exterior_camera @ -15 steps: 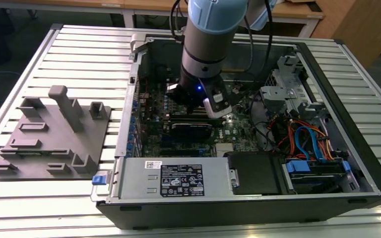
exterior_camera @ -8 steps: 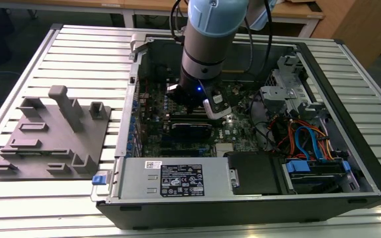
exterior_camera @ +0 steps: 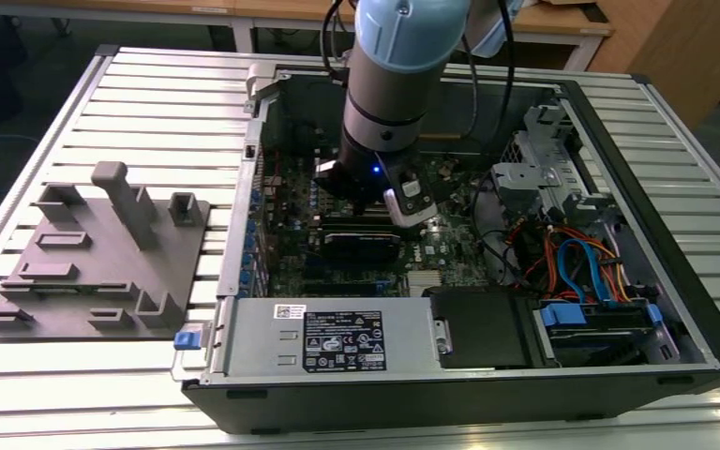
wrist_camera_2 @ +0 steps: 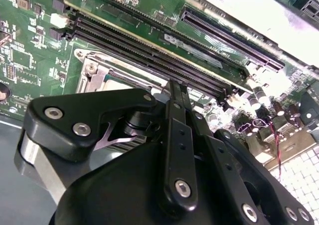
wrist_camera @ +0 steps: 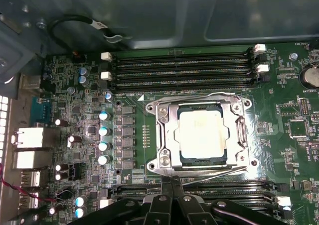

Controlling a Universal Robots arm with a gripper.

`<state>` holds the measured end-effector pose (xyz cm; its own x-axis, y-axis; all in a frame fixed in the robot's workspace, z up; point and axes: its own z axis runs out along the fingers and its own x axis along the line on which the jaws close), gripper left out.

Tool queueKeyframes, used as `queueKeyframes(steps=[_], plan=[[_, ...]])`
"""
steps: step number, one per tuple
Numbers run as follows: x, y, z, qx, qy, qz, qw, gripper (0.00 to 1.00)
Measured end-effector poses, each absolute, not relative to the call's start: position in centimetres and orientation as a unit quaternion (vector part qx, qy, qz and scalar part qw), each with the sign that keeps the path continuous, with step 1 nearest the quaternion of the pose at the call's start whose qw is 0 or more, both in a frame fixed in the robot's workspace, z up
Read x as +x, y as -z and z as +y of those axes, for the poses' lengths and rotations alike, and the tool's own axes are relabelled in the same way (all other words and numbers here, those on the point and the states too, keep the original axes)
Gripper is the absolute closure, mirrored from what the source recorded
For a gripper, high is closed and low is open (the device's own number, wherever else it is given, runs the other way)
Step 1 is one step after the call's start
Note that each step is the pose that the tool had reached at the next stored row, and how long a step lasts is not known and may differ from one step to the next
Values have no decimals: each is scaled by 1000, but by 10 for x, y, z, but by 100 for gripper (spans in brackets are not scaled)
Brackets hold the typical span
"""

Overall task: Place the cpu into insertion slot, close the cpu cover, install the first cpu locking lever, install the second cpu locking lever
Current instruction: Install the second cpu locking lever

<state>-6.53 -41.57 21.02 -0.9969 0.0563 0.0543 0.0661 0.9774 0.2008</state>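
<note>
The cpu (wrist_camera: 202,133), a pale silvery square, lies in the insertion slot (wrist_camera: 240,135) on the green motherboard. The cpu cover (wrist_camera: 167,135), a silver frame plate, is folded down flat around the chip. One thin wire lever (wrist_camera: 199,95) runs along the socket side by the memory slots. A second wire lever (wrist_camera: 219,174) slants along the opposite side. My gripper (wrist_camera: 173,182) is shut, its black fingertips pressed together right at that second side of the socket, with nothing seen between them. In the second wrist view the shut gripper (wrist_camera_2: 175,88) hides most of the cpu cover (wrist_camera_2: 92,68).
Long black memory slots (wrist_camera: 182,68) flank the socket on both sides. Upright capacitors (wrist_camera: 103,130) stand beside it. The arm (exterior_camera: 385,112) reaches down into the open computer case (exterior_camera: 673,309). The power supply (exterior_camera: 322,342), coloured cables (exterior_camera: 579,262) and a grey fixture (exterior_camera: 97,253) lie around.
</note>
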Motion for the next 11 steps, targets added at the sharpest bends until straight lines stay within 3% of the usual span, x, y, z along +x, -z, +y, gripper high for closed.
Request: queueKeyframes(steps=[11], plan=[[-68, -207, -421, -31, 111, -993, 25, 90]])
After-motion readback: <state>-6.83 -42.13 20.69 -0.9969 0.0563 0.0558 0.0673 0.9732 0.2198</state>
